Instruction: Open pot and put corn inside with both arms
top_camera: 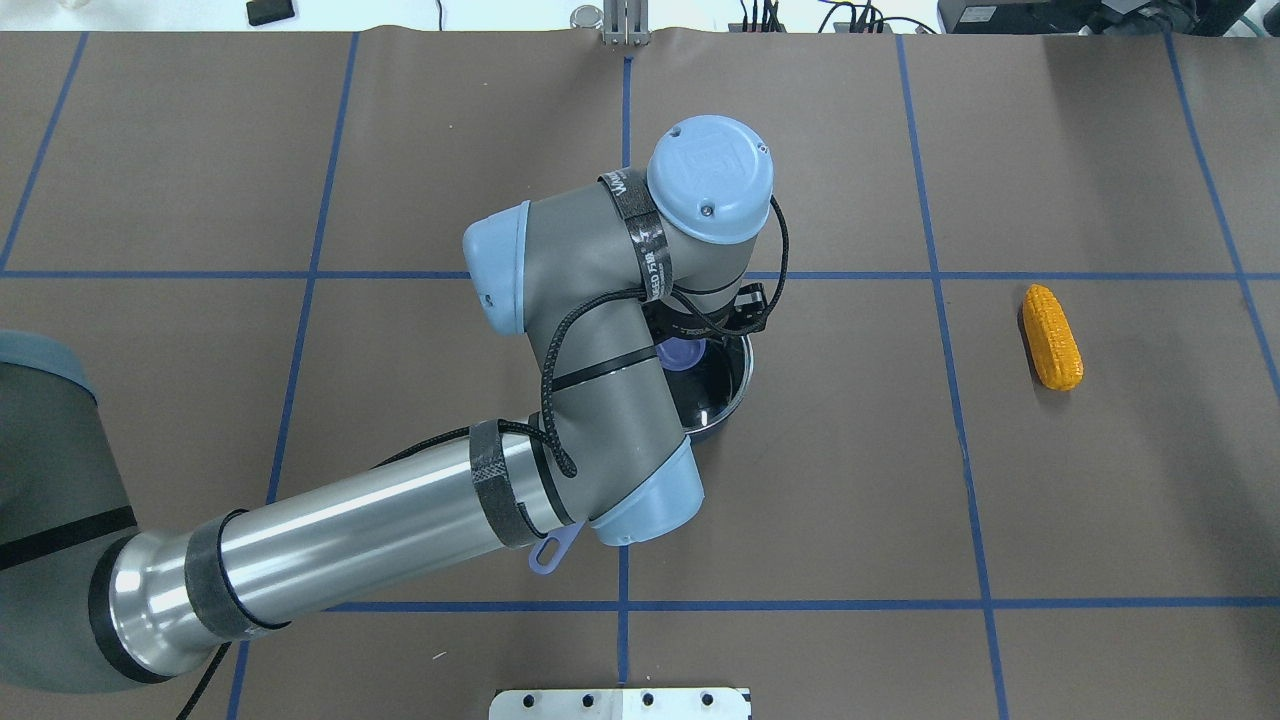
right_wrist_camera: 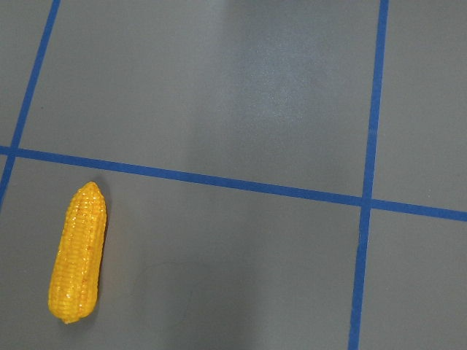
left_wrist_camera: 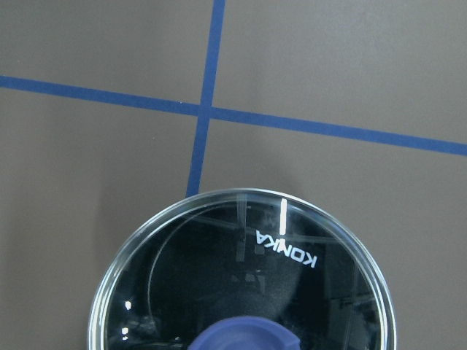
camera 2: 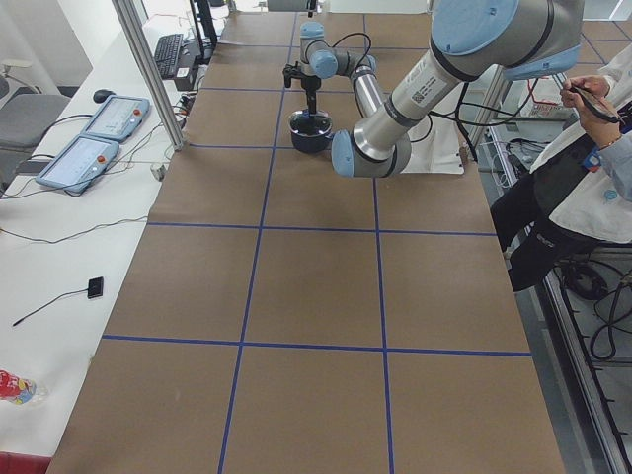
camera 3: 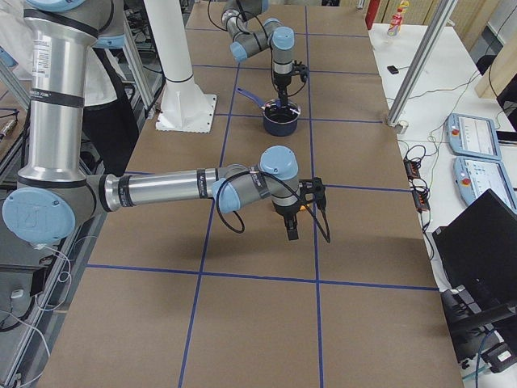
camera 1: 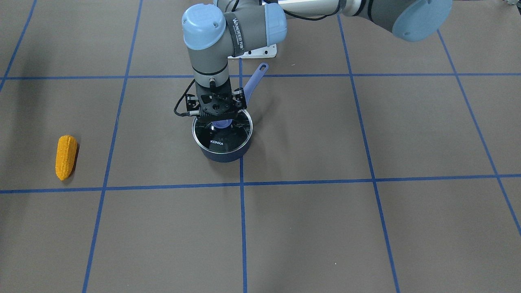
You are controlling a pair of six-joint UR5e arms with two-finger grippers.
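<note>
A dark blue pot (camera 1: pixel 224 154) with a lavender handle (camera 1: pixel 255 79) stands at the table's middle, its glass lid (camera 1: pixel 222 138) on. My left gripper (camera 1: pixel 217 120) points straight down over the lid's lavender knob (camera 1: pixel 223 123), jaws apparently spread on either side of it. The left wrist view shows the lid (left_wrist_camera: pixel 219 284) and knob (left_wrist_camera: pixel 248 335) but no fingers. The orange-yellow corn (camera 1: pixel 66 157) lies alone on the table, also in the overhead view (top_camera: pixel 1051 336) and right wrist view (right_wrist_camera: pixel 77 252). My right gripper (camera 3: pixel 291 229) hovers near it; I cannot tell whether it is open.
Blue tape lines divide the brown table into squares. A white mounting plate (camera 1: pixel 260 52) lies behind the pot near the robot base. Teach pendants (camera 2: pixel 89 138) lie on a side table. An operator (camera 2: pixel 583 148) stands beside the table.
</note>
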